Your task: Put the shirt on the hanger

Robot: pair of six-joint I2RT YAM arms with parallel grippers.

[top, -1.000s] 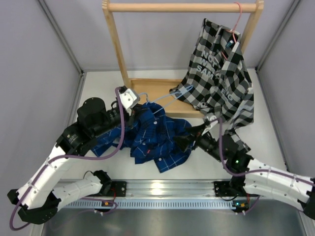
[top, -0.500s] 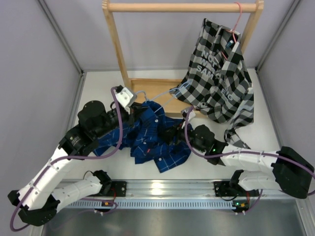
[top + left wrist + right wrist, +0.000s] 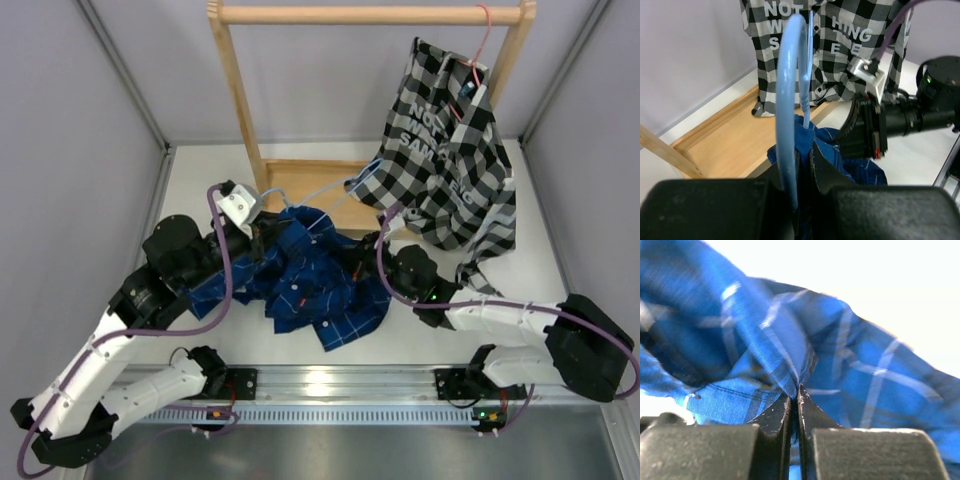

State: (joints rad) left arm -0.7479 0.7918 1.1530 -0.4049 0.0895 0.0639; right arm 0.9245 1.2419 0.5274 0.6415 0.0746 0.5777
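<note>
Your left gripper [image 3: 802, 165] is clamped on the hanger [image 3: 787, 90], whose wire rises up from between its jaws. Your right gripper [image 3: 795, 400] has its jaws pinched together on a fold of the shirt [image 3: 310, 275]. The shirt lies heaped on the table [image 3: 190, 180] between both arms, just in front of the rack [image 3: 370, 15].

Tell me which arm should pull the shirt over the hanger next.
Right, probably. The right gripper is shut on a fold of the shirt, so it can draw the cloth; the left gripper is clamped on the hanger and best just steadies it.
</note>
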